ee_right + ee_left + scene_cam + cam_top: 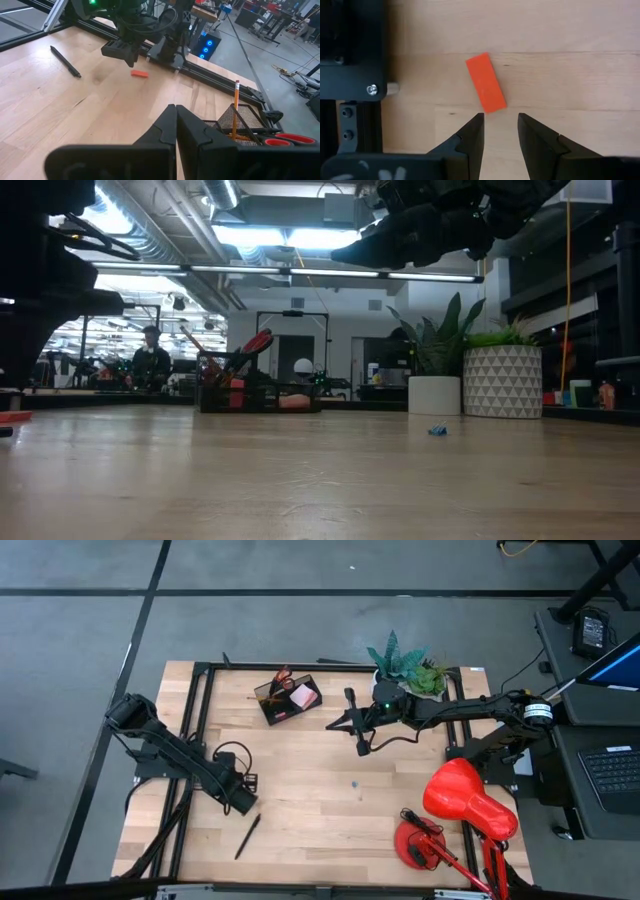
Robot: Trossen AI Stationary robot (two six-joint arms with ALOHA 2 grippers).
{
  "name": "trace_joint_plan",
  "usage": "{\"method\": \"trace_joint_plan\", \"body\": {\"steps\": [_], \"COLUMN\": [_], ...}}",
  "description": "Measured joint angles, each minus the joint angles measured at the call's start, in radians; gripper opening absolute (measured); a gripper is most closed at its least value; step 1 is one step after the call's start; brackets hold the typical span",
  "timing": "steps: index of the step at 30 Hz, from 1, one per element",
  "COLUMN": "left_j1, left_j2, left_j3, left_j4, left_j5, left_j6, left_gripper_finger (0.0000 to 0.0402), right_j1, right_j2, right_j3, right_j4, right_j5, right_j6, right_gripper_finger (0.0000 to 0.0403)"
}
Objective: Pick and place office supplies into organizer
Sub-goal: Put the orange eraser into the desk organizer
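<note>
A small red eraser [486, 82] lies flat on the wooden table, just ahead of the fingertips of my left gripper [500, 117]. That gripper points down, open, and touches nothing; it also shows in the right wrist view [125, 52], with the eraser [139, 74] beside it. A black pen [247, 837] lies near the front edge. The organizer [287, 698] stands at the far middle and holds red-handled scissors [283, 680], a pink pad [303, 697] and an orange pencil [236, 107]. My right gripper [332, 726] hangs shut above the table's middle, with nothing in it.
Two potted plants [410, 670] stand at the far edge behind my right arm. A red desk lamp [465, 800] fills the near right corner. A tiny blue bit [352, 782] lies mid-table. A black frame rail [350, 60] runs close beside my left gripper.
</note>
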State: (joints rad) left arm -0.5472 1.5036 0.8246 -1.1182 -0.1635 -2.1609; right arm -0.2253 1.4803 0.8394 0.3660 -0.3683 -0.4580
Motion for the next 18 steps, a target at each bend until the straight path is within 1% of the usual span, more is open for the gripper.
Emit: {"method": "trace_joint_plan", "body": {"steps": [5,13,16,18], "left_j1": [0.0,0.0,0.0,0.0], "left_j2": [0.0,0.0,0.0,0.0], "left_j3": [0.0,0.0,0.0,0.0], "left_j4": [-0.008,-0.008,-0.008,-0.008], "left_j5": [-0.026,-0.033,-0.037,-0.037], "left_j6": [0.014,0.036,0.028,0.025], "left_gripper_finger": [0.0112,0.0112,0.0119,0.0131], "right_j1": [0.0,0.0,0.0,0.0], "right_j2": [0.0,0.0,0.0,0.0], "right_j3": [0.0,0.0,0.0,0.0], "right_j4": [0.0,0.0,0.0,0.0], "right_j5": [0.0,0.0,0.0,0.0], "right_j6": [0.0,0.0,0.0,0.0], "right_gripper_finger": [0.001,0.001,0.001,0.001]}}
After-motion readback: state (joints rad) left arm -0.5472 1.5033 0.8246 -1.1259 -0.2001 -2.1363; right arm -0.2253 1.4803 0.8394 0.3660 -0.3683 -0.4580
